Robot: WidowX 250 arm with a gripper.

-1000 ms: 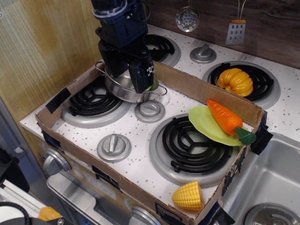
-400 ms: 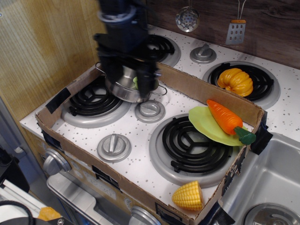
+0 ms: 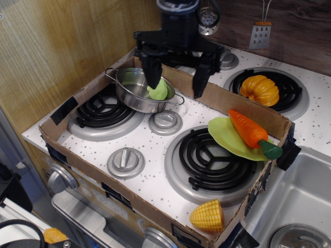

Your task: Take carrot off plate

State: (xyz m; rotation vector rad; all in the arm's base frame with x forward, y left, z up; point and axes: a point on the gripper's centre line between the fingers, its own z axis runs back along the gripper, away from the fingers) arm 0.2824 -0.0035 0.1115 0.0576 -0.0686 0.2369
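The gripper (image 3: pixel 176 77), jaws spread wide and empty, is swinging away from the pan (image 3: pixel 135 90) toward three o'clock; the carrot (image 3: pixel 248 130) is lying untouched on the plate (image 3: pixel 227 139), so approach is only beginning.

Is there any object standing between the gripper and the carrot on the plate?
Nothing visible does. The gripper hangs open above the back cardboard wall, right of the steel pan. The carrot lies uncovered on the lime-green plate to the right, and only bare speckled stovetop lies between. The wall runs close behind that path.
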